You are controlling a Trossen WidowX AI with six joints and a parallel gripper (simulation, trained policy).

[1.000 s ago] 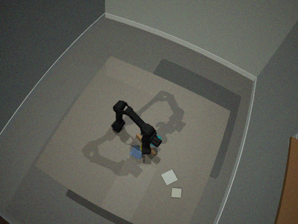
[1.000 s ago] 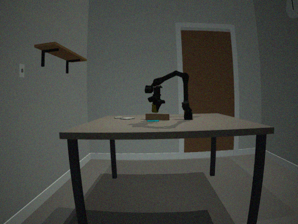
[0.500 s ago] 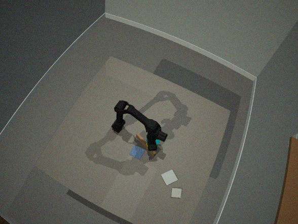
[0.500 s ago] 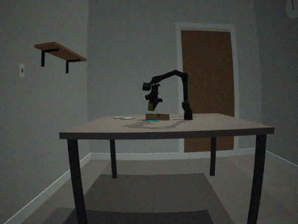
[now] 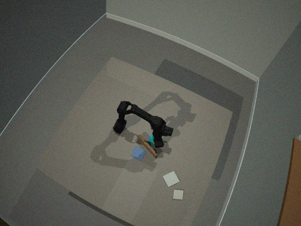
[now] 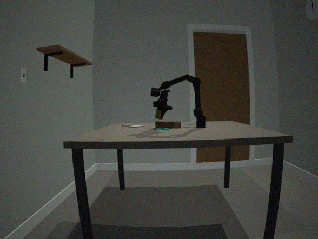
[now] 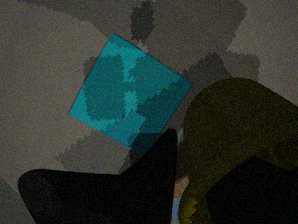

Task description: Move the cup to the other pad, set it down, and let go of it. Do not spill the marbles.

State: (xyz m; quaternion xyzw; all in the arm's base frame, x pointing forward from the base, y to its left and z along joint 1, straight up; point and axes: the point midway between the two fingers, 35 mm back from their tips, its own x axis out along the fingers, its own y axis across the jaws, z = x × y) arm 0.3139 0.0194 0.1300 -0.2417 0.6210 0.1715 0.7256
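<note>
Lowering toward the cyan pad (image 5: 151, 140) (image 6: 163, 128) (image 7: 106, 92) is the likely next move; in the wrist view it lies offset from my fingers (image 6: 161, 114), beyond the tips. My fingers pinch the yellow cup (image 6: 158, 114) (image 7: 227, 120), raised above the table (image 6: 222, 132) and slightly tilted.

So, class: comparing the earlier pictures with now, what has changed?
The gripper, holding the yellow cup, has moved away from the blue pad, over the wooden bar, towards the cyan pad. Nothing was let go. The bar and both pads stayed put.
</note>
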